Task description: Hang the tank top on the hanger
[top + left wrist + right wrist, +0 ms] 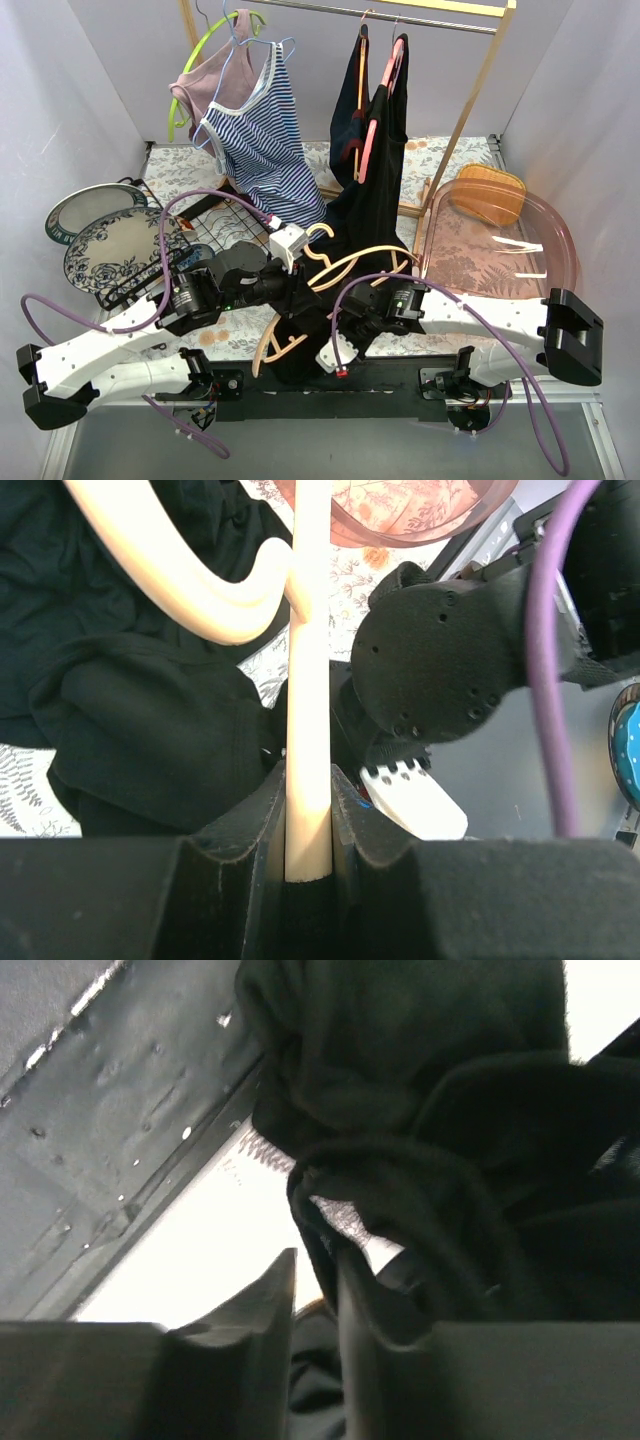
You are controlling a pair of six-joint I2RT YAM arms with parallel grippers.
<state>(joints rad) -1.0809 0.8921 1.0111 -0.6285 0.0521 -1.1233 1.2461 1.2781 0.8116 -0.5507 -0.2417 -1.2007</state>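
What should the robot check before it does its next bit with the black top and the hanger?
1. Left jaws gripping the hanger: ok, they are shut on its pale bar.
2. Right jaws gripping the tank top: not yet, they are still closing on the black cloth.
3. A strap looped over a hanger arm: cannot tell, the cloth is too bunched to see.
4. Tank top fully on the hanger: not ok, it is crumpled up under it.
5. Tank top free of the other hanging black clothes: cannot tell, they overlap when seen from above.
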